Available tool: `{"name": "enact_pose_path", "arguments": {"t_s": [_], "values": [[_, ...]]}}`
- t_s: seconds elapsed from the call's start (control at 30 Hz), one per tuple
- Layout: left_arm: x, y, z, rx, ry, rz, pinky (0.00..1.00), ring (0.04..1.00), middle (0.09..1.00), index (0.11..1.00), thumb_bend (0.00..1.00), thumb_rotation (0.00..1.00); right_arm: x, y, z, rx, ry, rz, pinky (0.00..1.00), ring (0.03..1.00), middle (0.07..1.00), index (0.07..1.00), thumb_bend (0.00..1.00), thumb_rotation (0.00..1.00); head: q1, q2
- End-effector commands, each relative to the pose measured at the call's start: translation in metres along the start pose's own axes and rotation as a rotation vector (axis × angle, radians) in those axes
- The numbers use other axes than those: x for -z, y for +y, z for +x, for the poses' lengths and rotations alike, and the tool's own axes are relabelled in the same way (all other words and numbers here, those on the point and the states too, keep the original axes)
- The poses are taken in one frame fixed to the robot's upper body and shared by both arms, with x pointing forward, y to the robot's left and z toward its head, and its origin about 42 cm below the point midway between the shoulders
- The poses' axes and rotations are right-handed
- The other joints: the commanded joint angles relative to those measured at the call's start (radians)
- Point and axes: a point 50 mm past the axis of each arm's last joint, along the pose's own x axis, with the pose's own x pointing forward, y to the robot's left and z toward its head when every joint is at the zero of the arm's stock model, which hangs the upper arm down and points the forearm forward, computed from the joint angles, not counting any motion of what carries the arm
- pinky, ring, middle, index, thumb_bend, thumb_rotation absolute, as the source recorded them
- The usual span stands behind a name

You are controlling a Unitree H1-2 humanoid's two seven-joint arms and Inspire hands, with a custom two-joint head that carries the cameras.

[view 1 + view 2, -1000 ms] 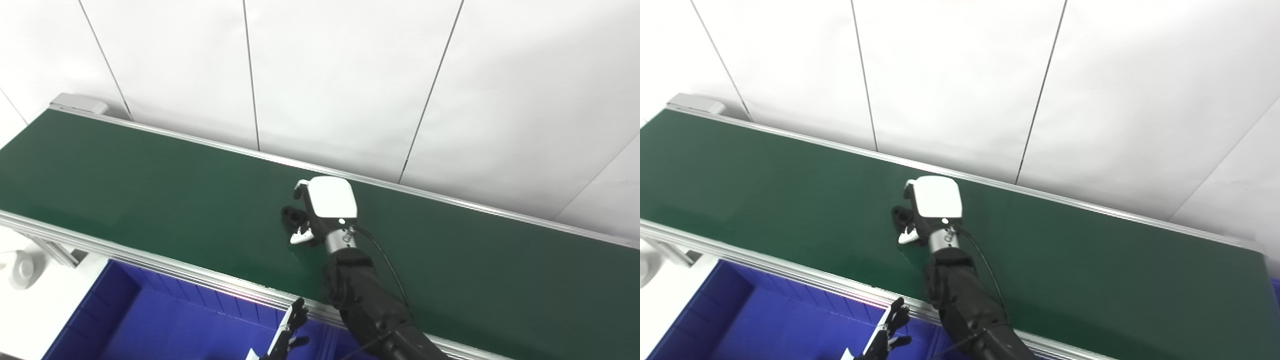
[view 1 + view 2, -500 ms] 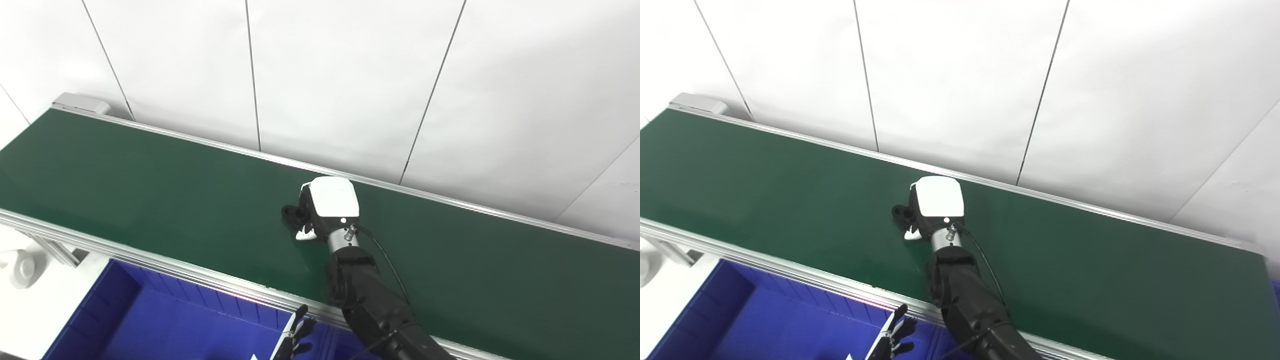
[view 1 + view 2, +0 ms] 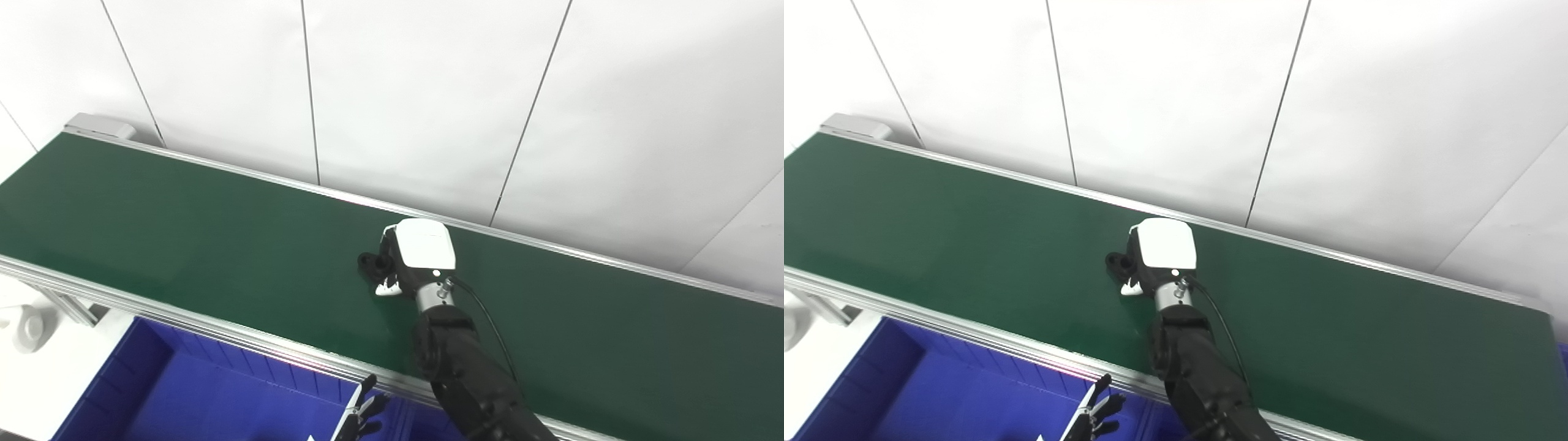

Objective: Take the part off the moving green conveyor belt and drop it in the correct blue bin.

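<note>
The right hand (image 3: 416, 257) is over the middle of the green conveyor belt (image 3: 184, 233), with its white back plate turned up to the cameras. Its fingers are curled down and pressed around a small black part (image 3: 370, 263), which sticks out from the hand toward 9 o'clock. The part seems to touch the belt surface, but it is not possible to tell if it is lifted a little. A white fingertip (image 3: 387, 289) shows under the hand at about 7 o'clock, just beside the part. The black forearm runs from the hand toward 5 o'clock and leaves the picture at the bottom edge, and a thin black cable (image 3: 490, 321) goes along it.

The left hand (image 3: 1093, 416) is low at the bottom edge, at about 7 o'clock from the right hand and well apart from it. Its dark fingers and a white part of the hand are in view; the fingers are apart from each other and hold nothing. This hand is above the blue bin (image 3: 184, 398), which stands in front of the near metal rail (image 3: 153, 312) of the belt. Behind the belt, at 12 o'clock, is a white panel wall (image 3: 429, 92).
</note>
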Motion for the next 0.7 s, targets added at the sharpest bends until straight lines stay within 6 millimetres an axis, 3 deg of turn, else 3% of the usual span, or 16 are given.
{"name": "enact_pose_path", "arguments": {"t_s": [0.0, 0.3, 0.53, 0.67], "values": [[-0.022, -0.033, 0.007, -0.016, -0.070, -0.091, 0.88, 0.915, 0.899, 1.000, 0.73, 0.73, -0.015, -0.028, 0.005, 0.086, -0.064, 0.025, 0.10, 0.158, 0.244, 0.490, 0.51, 0.11, -0.017, 0.001], [-0.020, -0.017, 0.011, -0.024, -0.079, -0.060, 0.86, 0.894, 0.886, 1.000, 0.71, 0.76, -0.007, -0.077, -0.028, 0.184, -0.105, 0.036, 0.11, 0.167, 0.266, 0.489, 0.51, 0.13, -0.099, 0.012], [-0.022, -0.001, 0.011, -0.013, -0.087, -0.053, 0.96, 0.919, 0.902, 1.000, 0.66, 0.81, 0.002, -0.097, -0.068, 0.222, -0.106, 0.023, 0.11, 0.173, 0.278, 0.489, 0.51, 0.13, -0.177, 0.035], [-0.024, 0.008, 0.010, -0.006, -0.094, -0.044, 0.97, 0.920, 0.907, 1.000, 0.65, 0.84, 0.008, -0.101, -0.089, 0.228, -0.089, 0.028, 0.10, 0.172, 0.280, 0.489, 0.51, 0.13, -0.227, 0.052]]}}
